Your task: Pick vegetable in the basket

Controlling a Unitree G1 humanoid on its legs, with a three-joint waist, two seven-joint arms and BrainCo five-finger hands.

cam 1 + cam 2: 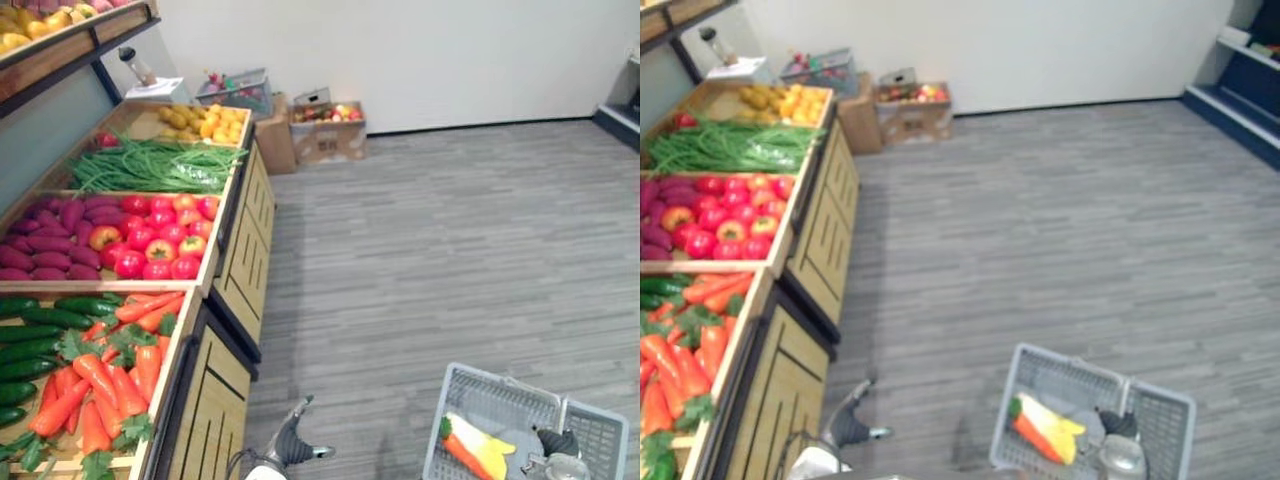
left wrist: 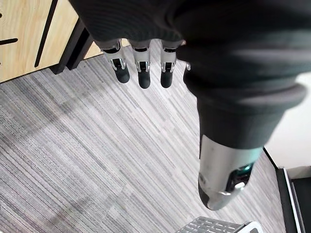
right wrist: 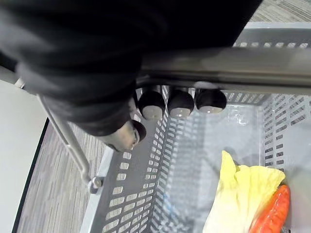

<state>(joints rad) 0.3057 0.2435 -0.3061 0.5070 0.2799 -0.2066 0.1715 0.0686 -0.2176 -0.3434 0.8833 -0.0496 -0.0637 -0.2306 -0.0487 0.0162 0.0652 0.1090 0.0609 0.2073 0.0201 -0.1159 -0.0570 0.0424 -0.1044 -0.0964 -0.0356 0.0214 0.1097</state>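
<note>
**Carry: right hand [image 3: 181,103] on basket handle [image 3: 233,70], left hand [image 2: 142,68] free**

Fingers of right hand curled round that handle; grey basket [image 1: 480,392] hangs under it. Inside, below the fingers: a carrot [image 1: 460,450] touching a yellow leafy vegetable [image 1: 488,452] (kind unclear). Fingers of left hand straight, empty, over carpet floor [image 2: 97,160] beside the wooden stand [image 1: 215,395].
</note>
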